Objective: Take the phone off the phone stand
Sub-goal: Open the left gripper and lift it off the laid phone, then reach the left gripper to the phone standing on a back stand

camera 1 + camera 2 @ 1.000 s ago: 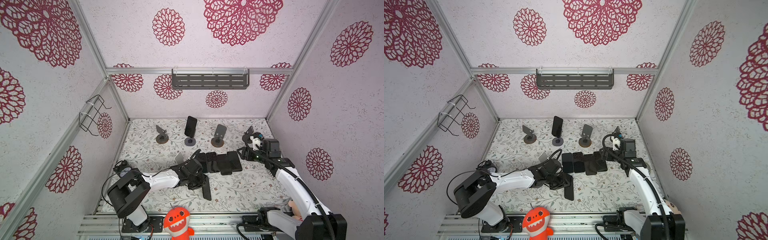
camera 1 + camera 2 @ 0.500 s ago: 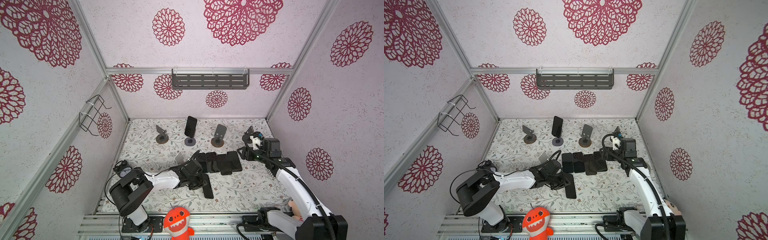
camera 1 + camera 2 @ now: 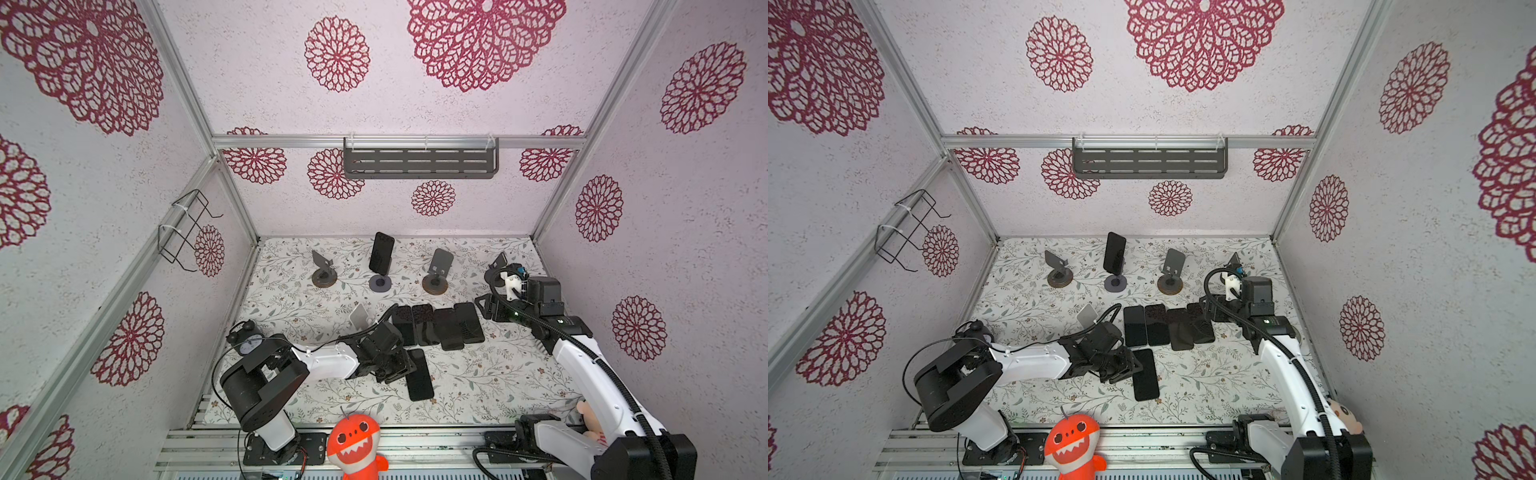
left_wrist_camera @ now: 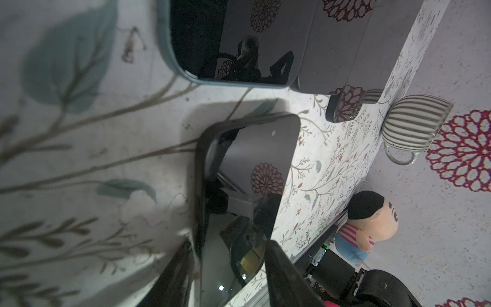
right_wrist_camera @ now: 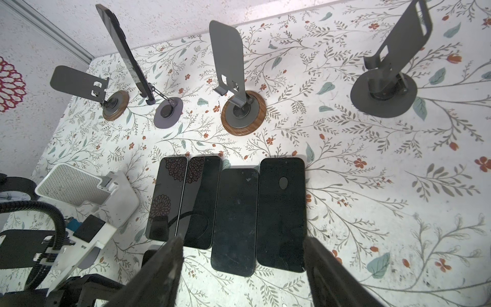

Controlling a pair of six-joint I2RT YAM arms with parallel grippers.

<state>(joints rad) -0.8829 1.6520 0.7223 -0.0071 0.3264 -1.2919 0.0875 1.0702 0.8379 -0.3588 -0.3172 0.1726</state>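
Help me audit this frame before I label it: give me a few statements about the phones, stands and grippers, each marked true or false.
1. A propped phone leans on the grey-based stand. True.
2. The row of phones lying flat holds three. False: it holds four, side by side.
3. The right gripper grips a phone. False: its jaws are open and empty, above the row.
4. A lone phone lies flat in front of the row, at the left gripper. True.
5. The orange toy sits among the phones. False: it sits at the front rail, off the floral mat.
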